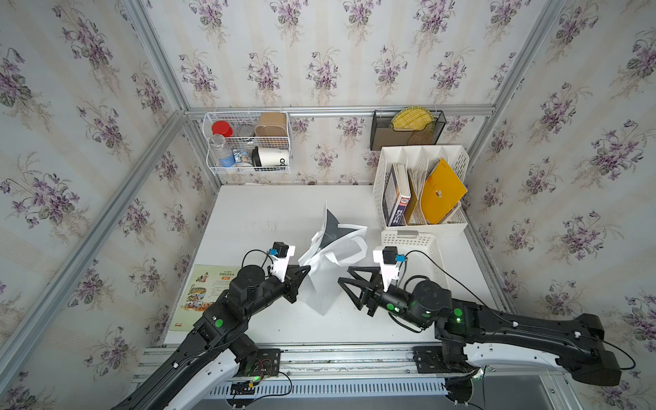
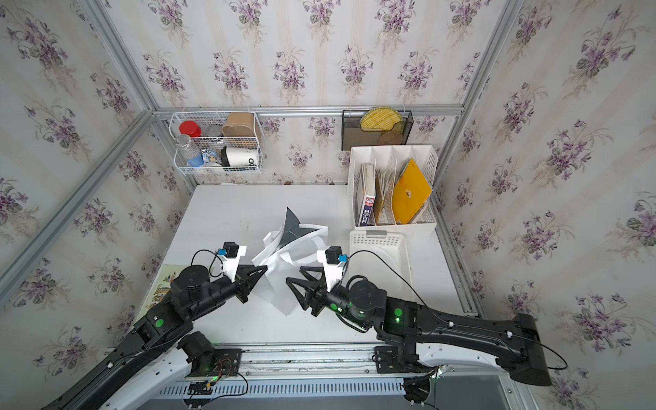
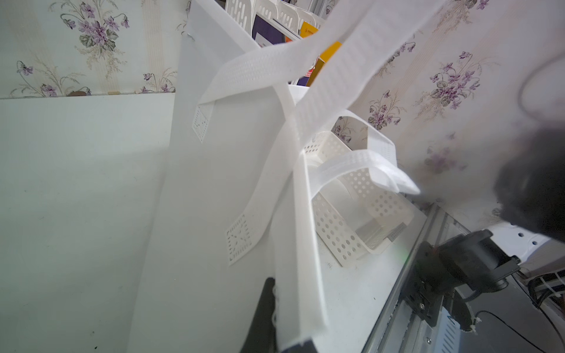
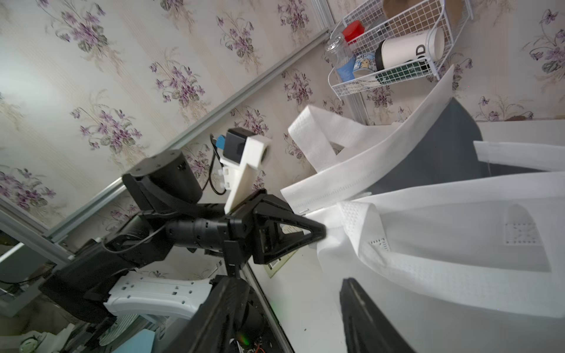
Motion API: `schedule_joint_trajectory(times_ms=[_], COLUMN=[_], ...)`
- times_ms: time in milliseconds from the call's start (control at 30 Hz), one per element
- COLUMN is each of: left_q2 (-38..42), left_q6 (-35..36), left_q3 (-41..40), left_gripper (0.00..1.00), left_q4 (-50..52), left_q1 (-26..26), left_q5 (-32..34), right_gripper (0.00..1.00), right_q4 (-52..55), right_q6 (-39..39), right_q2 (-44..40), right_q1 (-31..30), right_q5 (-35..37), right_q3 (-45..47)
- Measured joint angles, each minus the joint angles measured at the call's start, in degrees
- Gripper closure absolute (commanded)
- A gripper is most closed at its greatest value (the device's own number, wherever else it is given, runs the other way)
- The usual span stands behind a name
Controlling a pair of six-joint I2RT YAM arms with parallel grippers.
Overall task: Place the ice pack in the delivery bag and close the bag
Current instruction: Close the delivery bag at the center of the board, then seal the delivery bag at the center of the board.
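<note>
- The ice pack (image 3: 371, 232) seems to be the pale, see-through pouch lying at the bottom of the low tray (image 3: 333, 235), as the left wrist view shows it. It is too blurred there for any label to be read. In the top left view the right arm's camera mount covers part of the tray, and the pouch cannot be made out in either top view.
- No gripper touches the pouch, and it is not in the bag.
- The bag (image 1: 324, 284) (image 2: 280, 287) stands on the table (image 1: 255, 220) between the two grippers, just beside the tray. Its mouth is open and shows a dark grey lining (image 1: 333, 227).
- Its two flat white handles (image 3: 253, 70) droop loosely over the rim, one of them hanging toward the tray (image 1: 358, 248).
- The left gripper (image 1: 307, 270) (image 4: 321, 233) is closed, its tips pinching the white fabric at the bag's near edge.
- The right gripper (image 1: 344, 275) (image 2: 294, 275) is roughly half open with nothing between its fingers (image 4: 360, 311). It sits close to the bag's other side; whether it touches the fabric cannot be told.
- The tray (image 1: 419, 241) sits at the table's right side, in front of a white file rack (image 1: 458, 159) holding books and a yellow folder.
- A picture booklet (image 1: 202, 291) lies flat under the left arm.
- A wire basket (image 1: 209, 142) with a bottle, cups and a jar hangs on the back wall.
</note>
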State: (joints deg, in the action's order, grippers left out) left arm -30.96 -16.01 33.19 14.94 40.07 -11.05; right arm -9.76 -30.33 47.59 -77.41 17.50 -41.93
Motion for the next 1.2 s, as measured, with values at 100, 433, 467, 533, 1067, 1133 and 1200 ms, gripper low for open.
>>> schedule_joint_trajectory(times_ms=[100, 433, 467, 533, 1067, 1133, 1200], left_q2=[-0.57, -1.44, -1.44, -1.44, -0.04, -0.04, -0.09], left_q6=[1.05, 3.26, 3.3, 3.45, 3.67, 3.69, 3.76], left_q3=[0.37, 1.05, 1.05, 1.05, 1.05, 1.05, 1.05], left_gripper=[1.0, 1.0, 1.0, 1.0, 1.0, 1.0, 1.0], left_q4=[-0.07, 0.17, 0.2, 0.22, 0.92, 0.92, 0.92], left_q1=[0.0, 0.0, 0.0, 0.0, 0.02, 0.02, 0.02], left_q5=[-1.16, -5.33, -5.35, -5.35, -5.31, -5.31, -5.31], right_gripper=[0.34, 0.53, 0.55, 0.59, 0.67, 0.56, 0.49], right_q4=[5.07, 21.38, 21.88, 22.77, 20.96, 20.04, 18.51], right_q6=[-2.91, -4.11, -4.15, -4.24, -11.52, -11.43, -11.19], right_q2=[-0.28, 15.72, 16.94, 18.93, 20.52, 18.53, 16.59], right_q1=[0.0, 3.63, 4.98, 7.43, 10.45, 10.67, 10.78], right_q5=[3.8, 8.0, 6.78, 4.48, -1.49, -1.25, -1.22], right_q3=[-4.11, -20.44, -20.68, -20.65, -8.17, -7.87, -8.04])
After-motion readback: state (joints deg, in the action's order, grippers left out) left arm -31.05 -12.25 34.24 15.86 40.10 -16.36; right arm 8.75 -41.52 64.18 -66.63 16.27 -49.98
